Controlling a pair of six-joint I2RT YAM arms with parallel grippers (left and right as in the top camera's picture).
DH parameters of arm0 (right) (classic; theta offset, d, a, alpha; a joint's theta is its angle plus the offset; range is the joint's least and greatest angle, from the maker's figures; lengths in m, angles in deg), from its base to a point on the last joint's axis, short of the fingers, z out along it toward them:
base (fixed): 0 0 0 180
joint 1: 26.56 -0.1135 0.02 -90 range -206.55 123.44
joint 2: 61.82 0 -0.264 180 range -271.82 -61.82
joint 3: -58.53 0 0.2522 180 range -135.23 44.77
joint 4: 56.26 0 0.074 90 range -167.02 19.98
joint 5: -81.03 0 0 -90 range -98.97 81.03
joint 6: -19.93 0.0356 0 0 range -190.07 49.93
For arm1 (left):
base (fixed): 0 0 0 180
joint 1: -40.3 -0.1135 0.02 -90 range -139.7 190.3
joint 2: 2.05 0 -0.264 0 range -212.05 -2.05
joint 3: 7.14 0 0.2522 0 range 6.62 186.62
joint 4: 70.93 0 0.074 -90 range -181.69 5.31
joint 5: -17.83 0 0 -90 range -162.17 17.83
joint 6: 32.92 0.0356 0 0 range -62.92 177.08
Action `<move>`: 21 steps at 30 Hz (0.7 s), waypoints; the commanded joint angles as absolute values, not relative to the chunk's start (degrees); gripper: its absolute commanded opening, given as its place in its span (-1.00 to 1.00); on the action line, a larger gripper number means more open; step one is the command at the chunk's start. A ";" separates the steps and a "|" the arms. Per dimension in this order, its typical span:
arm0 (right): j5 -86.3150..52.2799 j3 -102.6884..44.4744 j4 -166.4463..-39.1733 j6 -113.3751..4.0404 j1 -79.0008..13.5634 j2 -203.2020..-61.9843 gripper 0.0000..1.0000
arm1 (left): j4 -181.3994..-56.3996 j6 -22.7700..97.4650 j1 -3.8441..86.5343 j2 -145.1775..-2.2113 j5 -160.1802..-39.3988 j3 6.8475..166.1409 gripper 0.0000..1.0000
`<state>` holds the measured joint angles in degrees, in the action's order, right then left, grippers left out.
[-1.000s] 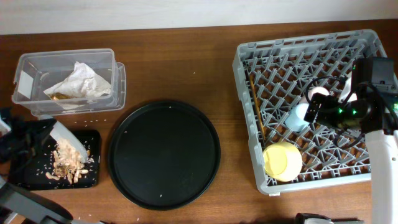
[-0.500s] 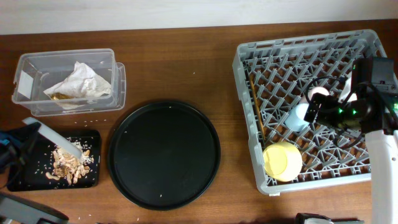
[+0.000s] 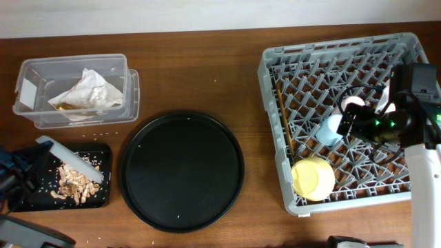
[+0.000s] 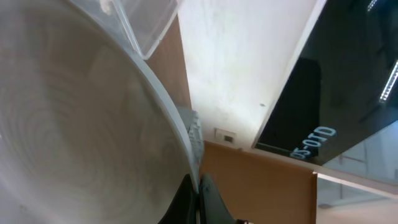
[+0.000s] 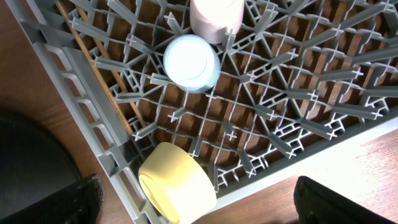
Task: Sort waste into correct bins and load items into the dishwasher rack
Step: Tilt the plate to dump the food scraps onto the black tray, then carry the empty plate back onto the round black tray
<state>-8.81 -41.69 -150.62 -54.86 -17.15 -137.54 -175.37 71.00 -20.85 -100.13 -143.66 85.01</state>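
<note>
though half in frame, pink cup (image 5: 216, 15) in rack (image 5: 298, 160)

left end effector (image 4: 198, 200) pinched tight, right end effector (image 3: 349, 122) splayed wide apart.

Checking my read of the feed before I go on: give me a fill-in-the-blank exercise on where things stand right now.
The left claw is shut on the tilted ___, over the shallow black tray.
The crumpled napkin lies in the ___ box.
The yellow bowl sits in the dishwasher ___.
Missing words: plate; clear; rack.
</note>
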 commanded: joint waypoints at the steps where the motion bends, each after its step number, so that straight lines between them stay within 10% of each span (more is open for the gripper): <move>1: -8.11 -42.52 -150.62 -54.58 -16.73 -137.63 0.98 | -180.66 74.84 -19.69 -99.04 -141.38 85.01 -0.99; 21: -8.11 -42.52 -150.64 -54.58 -16.73 -137.63 0.97 | -163.37 54.28 33.47 -90.47 -112.29 79.15 -0.99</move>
<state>-8.79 -41.69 -150.60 -54.84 -17.15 -137.54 -168.92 65.95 24.50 -91.37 -118.54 83.48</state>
